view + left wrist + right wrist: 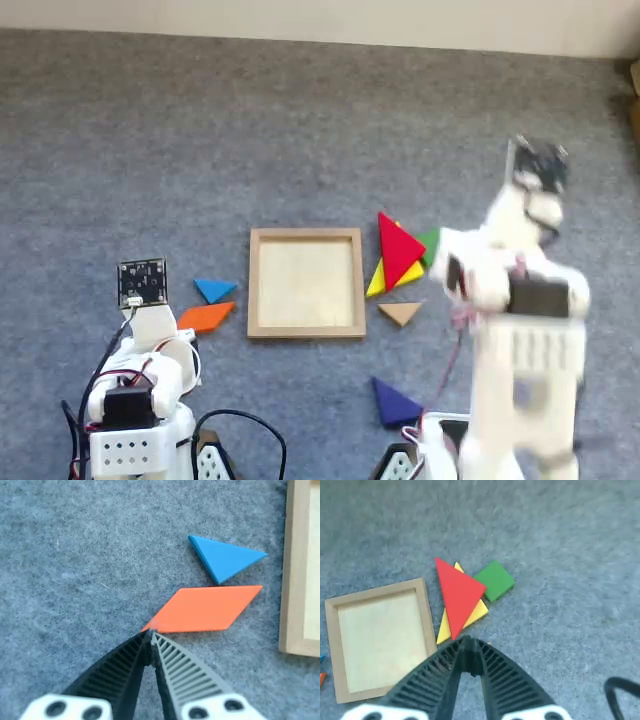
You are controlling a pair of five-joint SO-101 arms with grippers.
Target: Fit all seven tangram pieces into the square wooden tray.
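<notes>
The square wooden tray (306, 235) lies empty mid-table. To its right a red triangle (398, 245) rests on a yellow triangle (384, 280), beside a green square (431, 241), with a tan triangle (400, 313) in front of them. A dark blue triangle (395, 402) sits nearer the arms. On the tray's left are a light blue triangle (225, 557) and an orange parallelogram (205, 609). My left gripper (151, 635) is shut, its tips at the parallelogram's near corner. My right gripper (466, 642) is shut and hovers just short of the red triangle (460, 595) and yellow triangle (479, 614).
Grey carpet covers the table. The tray's rim (426, 611) runs close beside the red and yellow pile, and its other side (296, 565) lies just past the orange and light blue pieces. The green square (493, 580) touches the pile's far side.
</notes>
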